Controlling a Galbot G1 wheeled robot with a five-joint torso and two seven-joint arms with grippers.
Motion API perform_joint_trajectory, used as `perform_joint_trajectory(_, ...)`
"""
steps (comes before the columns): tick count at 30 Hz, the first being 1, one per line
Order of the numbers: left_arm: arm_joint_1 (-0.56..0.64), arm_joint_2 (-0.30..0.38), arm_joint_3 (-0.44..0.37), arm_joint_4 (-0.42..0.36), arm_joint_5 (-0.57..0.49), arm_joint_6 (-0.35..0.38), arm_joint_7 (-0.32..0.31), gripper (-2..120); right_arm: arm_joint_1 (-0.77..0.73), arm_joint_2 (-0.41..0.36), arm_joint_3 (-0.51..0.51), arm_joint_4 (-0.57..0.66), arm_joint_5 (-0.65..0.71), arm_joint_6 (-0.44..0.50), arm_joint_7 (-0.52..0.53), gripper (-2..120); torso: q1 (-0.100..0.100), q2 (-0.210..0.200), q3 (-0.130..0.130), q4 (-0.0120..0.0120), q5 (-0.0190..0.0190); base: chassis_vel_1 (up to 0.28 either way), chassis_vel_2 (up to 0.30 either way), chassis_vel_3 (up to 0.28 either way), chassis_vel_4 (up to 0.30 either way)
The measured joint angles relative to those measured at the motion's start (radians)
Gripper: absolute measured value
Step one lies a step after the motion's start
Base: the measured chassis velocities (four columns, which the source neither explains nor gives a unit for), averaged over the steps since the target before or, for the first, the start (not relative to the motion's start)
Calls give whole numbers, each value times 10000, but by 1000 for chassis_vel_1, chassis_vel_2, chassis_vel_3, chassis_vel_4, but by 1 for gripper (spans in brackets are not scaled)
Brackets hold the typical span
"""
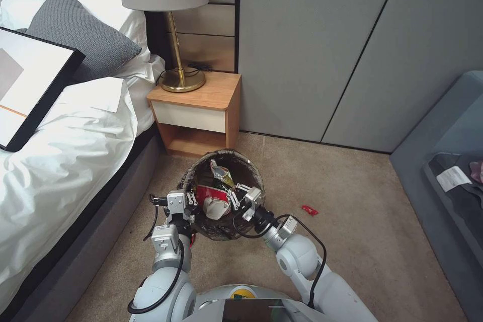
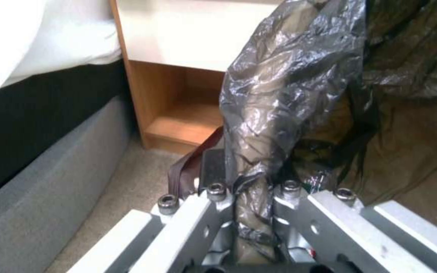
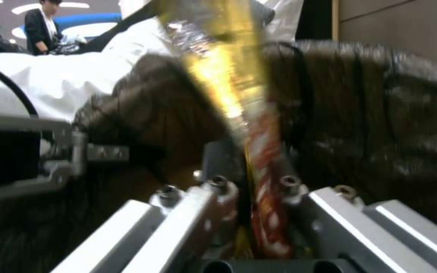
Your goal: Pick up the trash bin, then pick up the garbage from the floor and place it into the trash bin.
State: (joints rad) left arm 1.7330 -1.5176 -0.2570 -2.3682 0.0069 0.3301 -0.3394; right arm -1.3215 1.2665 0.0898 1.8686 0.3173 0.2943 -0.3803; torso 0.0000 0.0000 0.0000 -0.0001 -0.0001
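Note:
The trash bin [image 1: 253,167], lined with a dark bag, hangs tilted above the carpet in front of me. My left gripper [image 1: 190,200] is shut on its near-left rim; the left wrist view shows the crumpled bag [image 2: 289,76] pinched in the gripper [image 2: 251,193]. My right gripper [image 1: 233,197] is over the bin's mouth, shut on a yellow-and-red wrapper [image 1: 222,173] that stands up from the gripper [image 3: 256,189] in front of the bin wall [image 3: 380,125]. A red-and-white wrapper [image 1: 207,196] lies inside the bin. A small red piece of garbage [image 1: 309,210] lies on the carpet to the right.
A wooden nightstand [image 1: 201,105] with a brass lamp [image 1: 181,78] stands just behind the bin. The bed [image 1: 65,151] runs along the left, grey wall panels [image 1: 352,50] stand behind, and a grey seat [image 1: 448,161] is at the right. Open carpet [image 1: 352,241] lies to my right.

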Motion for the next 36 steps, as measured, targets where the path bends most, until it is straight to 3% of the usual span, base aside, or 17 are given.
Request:
perform_joint_trajectory(18, 0, 0, 0, 0, 0, 0, 0, 2, -392, -30, 269, -133, -395, 307, -25, 70, 0, 1, 0, 0, 1, 0, 0, 0, 0)
perform_joint_trajectory(20, 0, 0, 0, 0, 0, 0, 0, 2, -392, -34, 274, -123, -395, 306, -24, 73, 0, 1, 0, 0, 1, 0, 0, 0, 0)
perform_joint_trajectory(25, 0, 0, 0, 0, 0, 0, 0, 2, -477, -31, 406, 87, -566, 369, 24, 96, 0, 1, 0, 1, 2, 0, 0, 0, 0)
perform_joint_trajectory(34, 0, 0, 0, 0, 0, 0, 0, 2, -832, 88, 1293, 1353, -1003, 447, 523, 100, 0, 1, 0, 1, 1, 0, 0, 0, 0)
perform_joint_trajectory(36, 0, 0, 0, 0, 0, 0, 0, 2, -1311, 334, 1859, 2296, -1283, 421, 1299, 100, 0, 1, -1, 1, 1, 0, 0, 0, 0)
